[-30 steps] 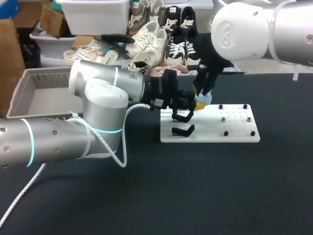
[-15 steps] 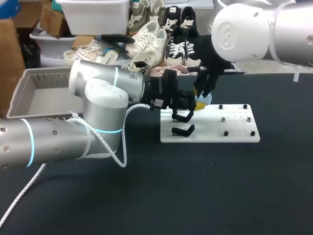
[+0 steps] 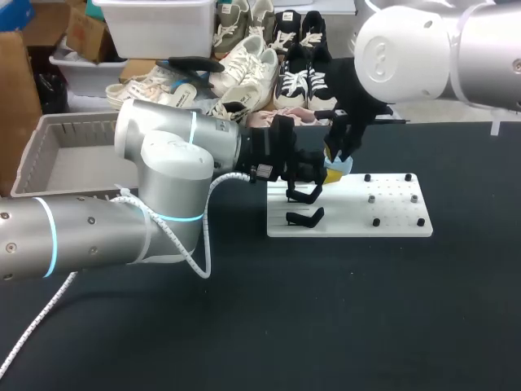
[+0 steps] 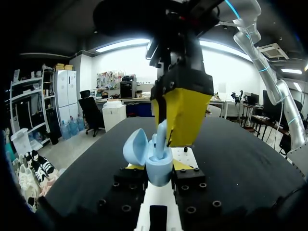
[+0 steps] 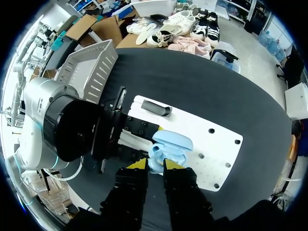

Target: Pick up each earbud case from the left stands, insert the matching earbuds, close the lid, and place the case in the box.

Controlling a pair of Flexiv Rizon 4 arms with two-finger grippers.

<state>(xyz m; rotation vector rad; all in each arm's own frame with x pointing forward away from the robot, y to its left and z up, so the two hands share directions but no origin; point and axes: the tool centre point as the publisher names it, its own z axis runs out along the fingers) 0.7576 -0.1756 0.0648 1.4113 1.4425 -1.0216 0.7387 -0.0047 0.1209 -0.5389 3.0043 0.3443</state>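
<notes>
A light blue earbud case (image 4: 159, 168) with its lid (image 4: 135, 146) swung open is held above the white stand board (image 3: 350, 218), my left gripper (image 4: 156, 169) shut on its body from both sides. My right gripper (image 5: 155, 166) comes down from above, shut on a light blue earbud (image 5: 155, 161) right at the case's opening (image 5: 169, 142). In the left wrist view the right gripper's yellow fingers (image 4: 183, 115) hold the top of the earbud (image 4: 161, 137). In the head view both grippers meet over the board's left part, at the case (image 3: 336, 166).
Two black stands (image 3: 305, 216) sit on the board's left side and small pegs (image 3: 391, 199) on its right. A grey slatted box (image 3: 49, 159) stands at the table's far left. The black tabletop in front of the board is bare.
Almost nothing: my right gripper has shifted only slightly over the case. The left arm holds the case still.
</notes>
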